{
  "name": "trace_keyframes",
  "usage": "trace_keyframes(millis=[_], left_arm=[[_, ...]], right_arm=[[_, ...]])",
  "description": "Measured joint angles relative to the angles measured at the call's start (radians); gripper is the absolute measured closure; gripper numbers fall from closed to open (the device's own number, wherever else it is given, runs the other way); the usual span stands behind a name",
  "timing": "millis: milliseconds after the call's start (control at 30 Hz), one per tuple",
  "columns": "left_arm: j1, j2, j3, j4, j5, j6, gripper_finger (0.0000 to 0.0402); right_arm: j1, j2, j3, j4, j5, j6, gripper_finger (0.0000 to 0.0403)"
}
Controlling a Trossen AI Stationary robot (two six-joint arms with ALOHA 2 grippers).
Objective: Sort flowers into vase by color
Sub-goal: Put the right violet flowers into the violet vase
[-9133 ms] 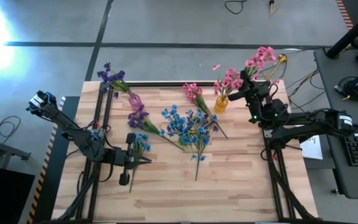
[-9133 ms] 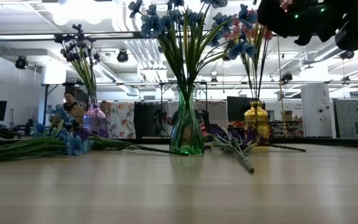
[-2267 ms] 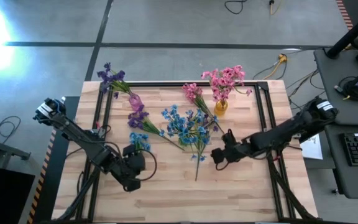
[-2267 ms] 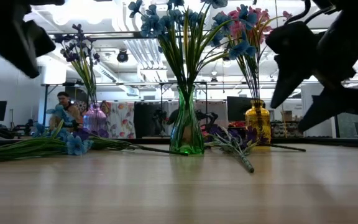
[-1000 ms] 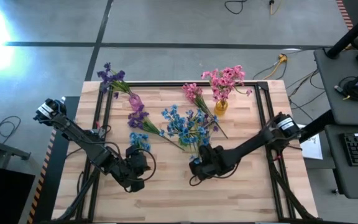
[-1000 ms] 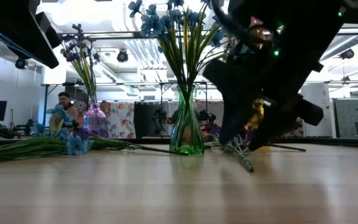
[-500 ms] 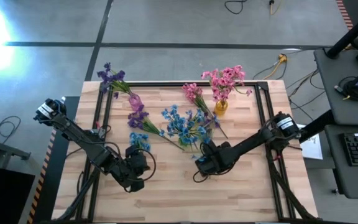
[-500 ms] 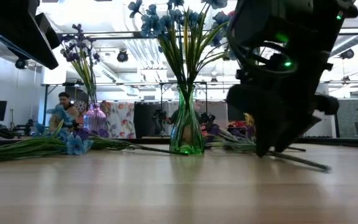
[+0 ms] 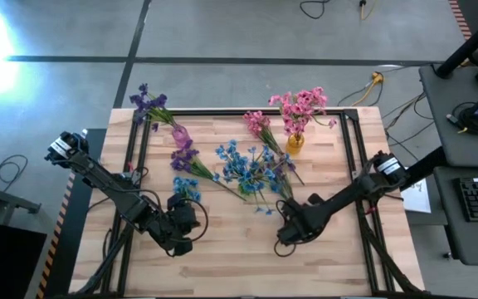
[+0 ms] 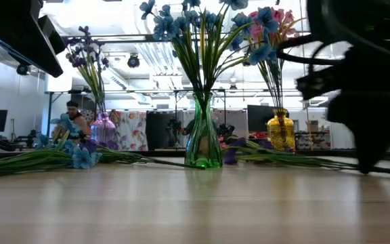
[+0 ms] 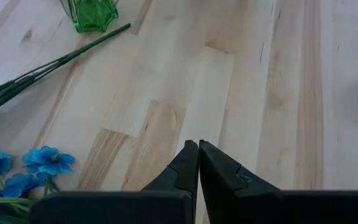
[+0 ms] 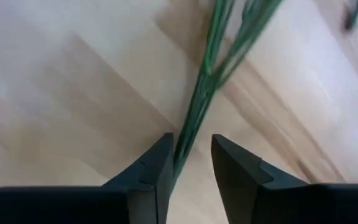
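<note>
From above, my right gripper (image 9: 282, 238) sits at five o'clock from the green vase (image 9: 254, 181), at the stem end of a purple flower sprig (image 9: 285, 187) lying on the table (image 9: 222, 257), while my left gripper (image 9: 179, 247) waits at seven o'clock. My right wrist view shows the green stems (image 12: 199, 118) running between my fingers (image 12: 157, 163), which are not yet closed on them. In my left wrist view my fingers (image 11: 185, 163) are pressed together, holding nothing, with blue blossoms (image 11: 48, 160) nearby.

Bare tabletop (image 9: 222, 257) before crowded vases (image 9: 295, 141)

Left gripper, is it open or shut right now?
Shut. In the left wrist view the left gripper has its two fingertips pressed together with nothing between them, above bare table.
</note>
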Motion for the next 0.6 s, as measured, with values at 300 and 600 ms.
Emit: trace_keyframes(millis=[300, 600], left_arm=[[0.000, 0.000, -0.001, 0.001, -0.025, 0.006, 0.0402], [0.000, 0.000, -0.001, 0.001, -0.026, 0.026, 0.0402]], right_arm=[[-0.003, -0.115, -0.022, -0.075, -0.035, 0.021, 0.0226], [-0.085, -0.214, -0.132, 0.136, 0.238, -0.087, 0.0126]])
